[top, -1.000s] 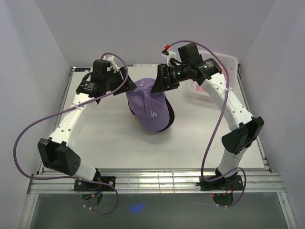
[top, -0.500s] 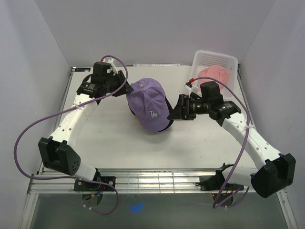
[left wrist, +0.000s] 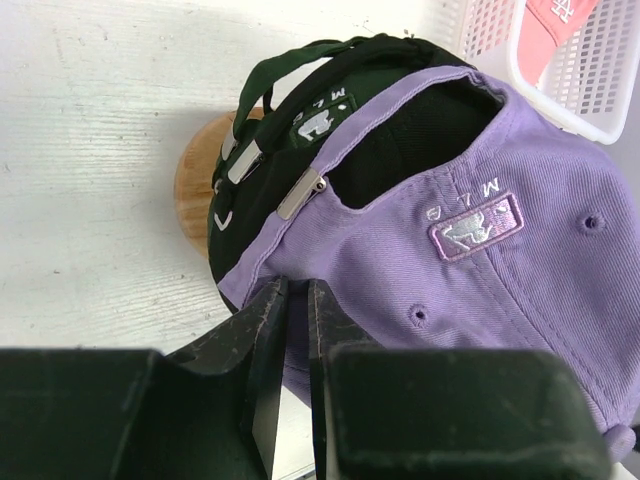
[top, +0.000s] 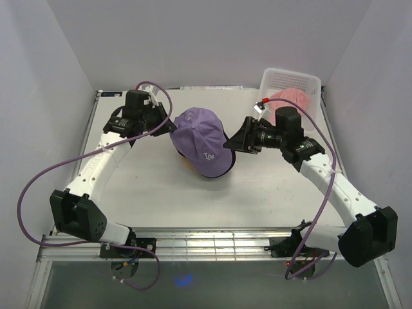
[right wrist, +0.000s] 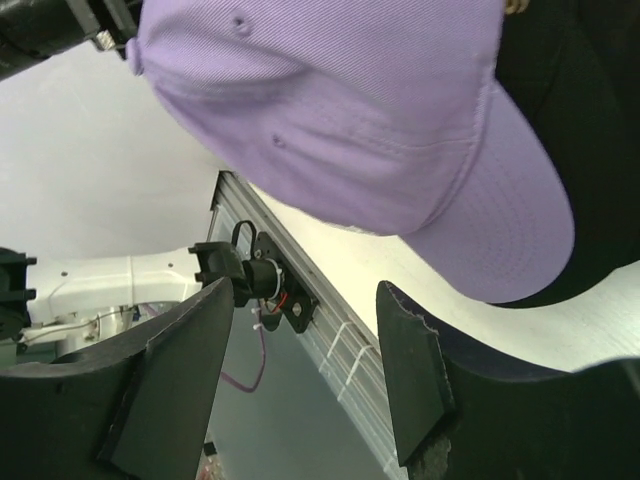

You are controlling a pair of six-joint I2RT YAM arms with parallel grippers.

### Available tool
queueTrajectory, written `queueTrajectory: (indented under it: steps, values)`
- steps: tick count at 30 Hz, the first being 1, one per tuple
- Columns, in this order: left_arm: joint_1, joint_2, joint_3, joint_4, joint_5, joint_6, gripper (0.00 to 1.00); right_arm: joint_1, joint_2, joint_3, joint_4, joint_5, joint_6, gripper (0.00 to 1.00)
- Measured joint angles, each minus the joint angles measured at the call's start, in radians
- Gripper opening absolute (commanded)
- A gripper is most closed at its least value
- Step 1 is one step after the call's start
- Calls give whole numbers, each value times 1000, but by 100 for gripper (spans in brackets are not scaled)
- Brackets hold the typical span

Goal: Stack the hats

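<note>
The lavender cap (top: 201, 136) sits on top of the pile in the middle of the table (top: 154, 193), with its brim toward the near side. Under it, the left wrist view shows a dark green cap (left wrist: 330, 100) with its back strap, and the right wrist view shows a black cap (right wrist: 570, 90) below the brim. The pile rests on a wooden stand (left wrist: 195, 185).

The left gripper (top: 168, 127) is at the far left edge of the lavender cap, at the back rim. Its 2 fingers (left wrist: 270, 340) stand almost together, with only a thin slit between them. The rim of the cap meets this slit, but I cannot tell if cloth is pinched inside.

The right gripper (top: 230, 145) is just beside the right side of the pile, near the brim. Its jaws are wide apart and nothing is between them; the lavender brim is above them in the right wrist view.

1 pink cap (top: 291, 98) lies in the white basket (top: 308, 78) at the far right corner, well apart from the pile.
</note>
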Motion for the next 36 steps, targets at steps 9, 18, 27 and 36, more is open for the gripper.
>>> queueTrajectory:
  steps: [9,18,27,36]
  values:
    - [0,0,-19,7,-7,6,25,-16,134,44,57,-44,42,67]
    - [5,7,-26,20,-13,16,39,82,207,278,232,-100,196,66]
    - [8,19,-25,28,-19,26,49,197,410,470,278,-55,250,65]
    - [8,34,7,7,-19,35,54,184,505,534,193,-4,200,65]
